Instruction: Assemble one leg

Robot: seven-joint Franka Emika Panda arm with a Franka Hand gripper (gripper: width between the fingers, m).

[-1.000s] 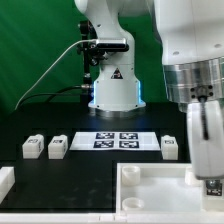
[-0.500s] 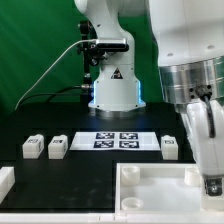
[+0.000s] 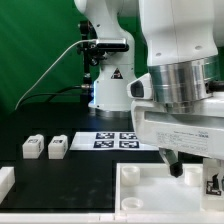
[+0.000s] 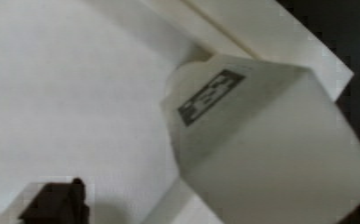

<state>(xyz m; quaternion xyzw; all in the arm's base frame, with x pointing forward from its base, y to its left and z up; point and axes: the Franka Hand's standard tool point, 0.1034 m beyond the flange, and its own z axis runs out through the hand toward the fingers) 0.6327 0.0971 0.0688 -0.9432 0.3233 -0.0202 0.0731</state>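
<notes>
A leg [image 4: 248,130], a white block with a black-and-white tag, fills the wrist view and stands in a recessed corner of the large white panel [image 4: 70,90]. In the exterior view this leg [image 3: 213,183] sits at the panel's [image 3: 150,195] right edge. My gripper [image 3: 185,165] hangs low over the panel just beside it. One dark finger [image 4: 52,200] shows in the wrist view, apart from the leg, and the jaws stand open around it [image 4: 203,205]. Two more legs [image 3: 32,147] [image 3: 57,147] lie on the black table at the exterior view's left.
The marker board [image 3: 112,140] lies on the table behind the panel. The robot base [image 3: 112,85] stands behind it. A white part [image 3: 5,180] sits at the exterior view's left edge.
The hand has turned and swung toward the exterior view's left. It now spans the panel's right side and hides the leg that lay at the marker board's right end.
</notes>
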